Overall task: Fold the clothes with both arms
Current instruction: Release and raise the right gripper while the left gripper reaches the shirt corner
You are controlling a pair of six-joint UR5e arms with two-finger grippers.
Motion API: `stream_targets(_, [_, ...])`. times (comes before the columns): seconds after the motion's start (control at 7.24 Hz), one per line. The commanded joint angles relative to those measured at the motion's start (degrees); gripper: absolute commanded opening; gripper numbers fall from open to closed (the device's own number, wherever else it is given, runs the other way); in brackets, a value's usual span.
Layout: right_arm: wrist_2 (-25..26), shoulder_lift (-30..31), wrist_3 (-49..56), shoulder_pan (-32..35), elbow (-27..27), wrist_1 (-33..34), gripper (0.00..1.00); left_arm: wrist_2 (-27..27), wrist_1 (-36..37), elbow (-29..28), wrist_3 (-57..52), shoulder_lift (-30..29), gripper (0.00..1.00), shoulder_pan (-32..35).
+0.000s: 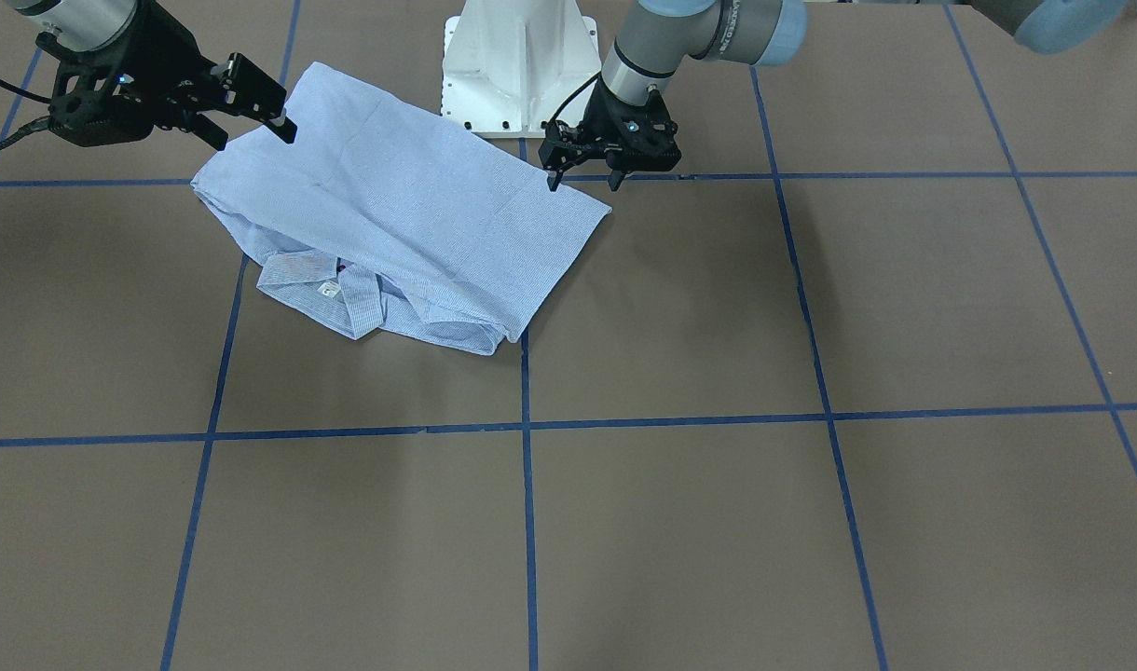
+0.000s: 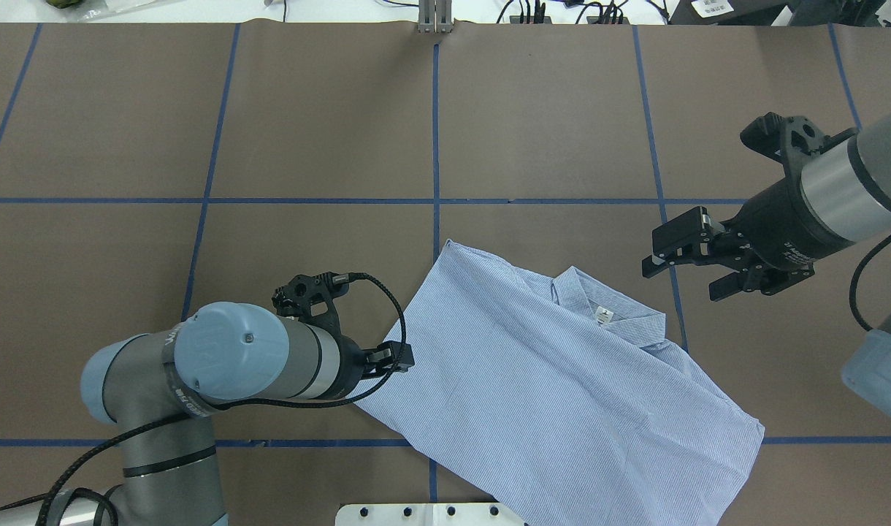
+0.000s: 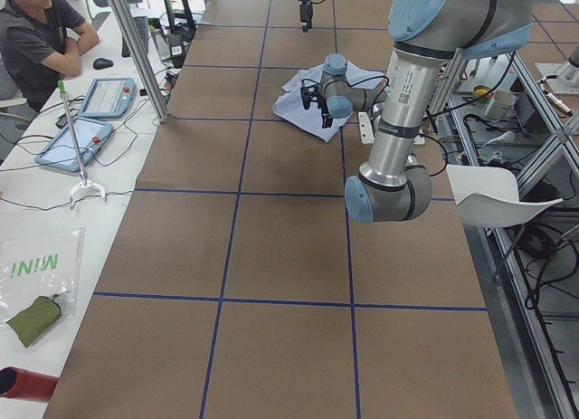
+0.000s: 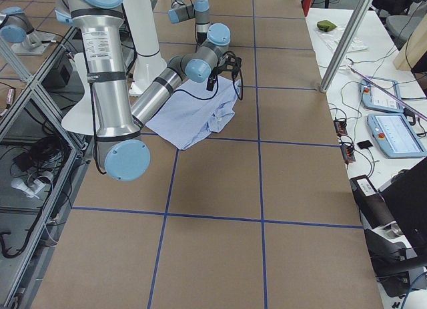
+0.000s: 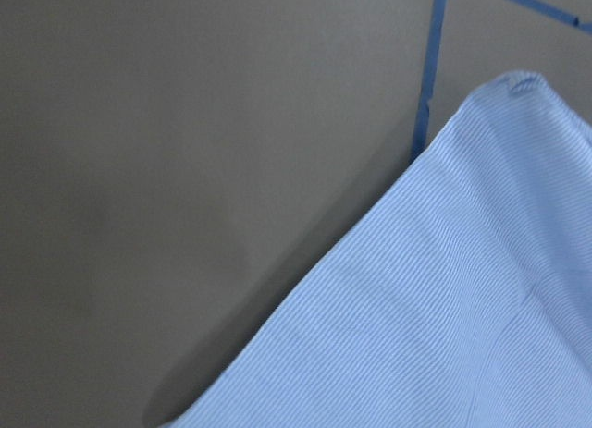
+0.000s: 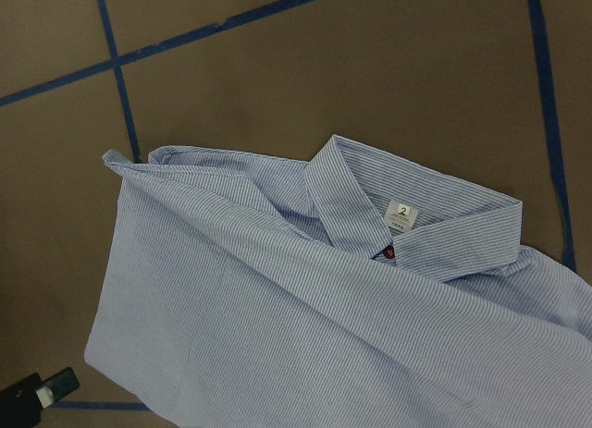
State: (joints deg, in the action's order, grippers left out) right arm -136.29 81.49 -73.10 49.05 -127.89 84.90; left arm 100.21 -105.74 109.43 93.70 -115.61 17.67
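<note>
In front of the white base, one light-blue, finely striped shirt lies folded into a rough rectangle on the matte brown surface. Blue lines divide the surface into squares. The shirt's collar, with one white label, points away from the base. Two black end effectors, both with fingers apart: the left just beside the base at a shirt corner, the right farther out.

there is one shirt. there are two arms, left arm and right arm, and two grippers, left gripper and right gripper.
</note>
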Motion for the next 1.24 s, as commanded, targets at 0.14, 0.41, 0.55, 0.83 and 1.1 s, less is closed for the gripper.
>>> stream_targets(0.14, [0.41,-0.55,-0.02,0.09,0.09,0.09,1.0,-0.28,-0.26,-3.25,0.52,0.03,0.96,-0.53])
stream_targets(0.41, [1.63,-0.63,-0.02,-0.18,0.01,0.0,1.0,-0.28,-0.35,-3.61,0.52,0.12,0.95,-0.71])
stream_targets(0.55, [1.64,-0.89,-0.02,-0.18,0.09,0.09,1.0,-0.28,-0.43,-5.0,0.52,-0.14,0.95,-1.14])
stream_targets(0.83, [1.73,-0.9,-0.02,-0.27,0.01,0.09,1.0,-0.28,-0.52,-5.98,0.52,-0.32,0.94,-1.32])
stream_targets(1.1, [1.73,-0.9,-0.02,-0.18,0.01,0.09,1.0,-0.2,-0.52,-6.77,1.3,-0.58,0.87,-1.32])
